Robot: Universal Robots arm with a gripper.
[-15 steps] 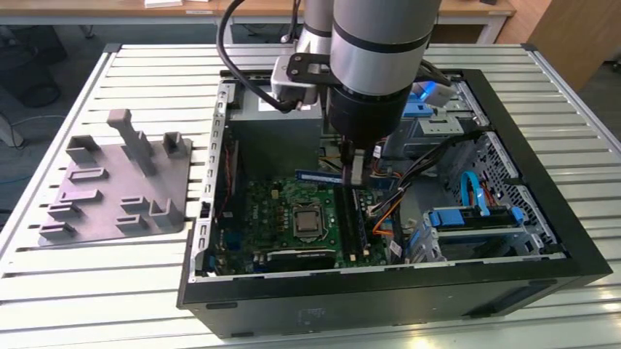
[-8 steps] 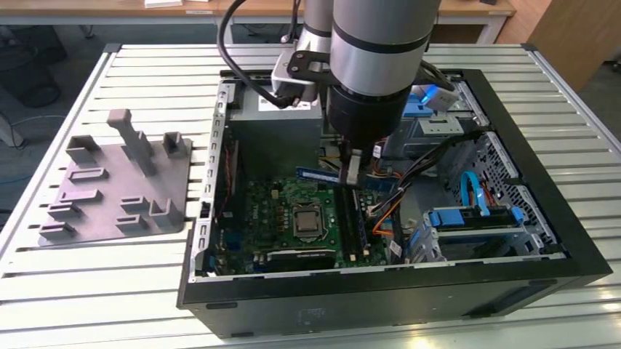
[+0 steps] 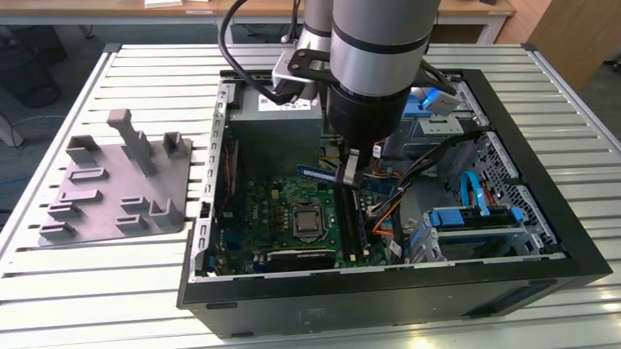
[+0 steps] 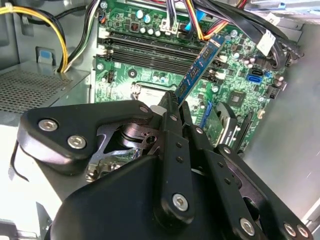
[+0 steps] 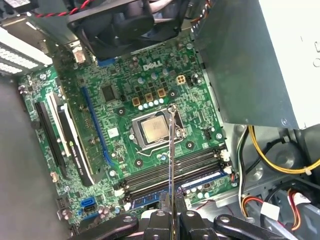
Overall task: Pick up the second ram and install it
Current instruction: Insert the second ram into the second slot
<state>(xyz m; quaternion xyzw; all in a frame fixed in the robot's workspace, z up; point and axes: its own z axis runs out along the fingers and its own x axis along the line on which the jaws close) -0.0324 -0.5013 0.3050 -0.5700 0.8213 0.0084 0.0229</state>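
The second ram [image 3: 325, 174] is a narrow blue board with black chips, and my gripper [image 3: 347, 174] is shut on it. It hangs tilted above the green motherboard [image 3: 276, 211] inside the open computer case. In the second wrist view the second ram [image 4: 200, 65] sticks out past my gripper [image 4: 173, 102] toward the black memory slots [image 4: 150, 50]. In the first wrist view the second ram [image 5: 171, 150] appears edge-on, rising from my gripper [image 5: 171, 211] across the memory slots [image 5: 195, 167] toward the processor socket [image 5: 152, 127]. It stands clear of the slots.
The black case wall [image 3: 388, 287] rings the work area. A grey power supply [image 3: 276, 120] and bundled cables [image 3: 427, 171] crowd the space around the slots. A grey fixture plate [image 3: 116, 182] with upright blocks lies on the slatted table at the exterior view's left.
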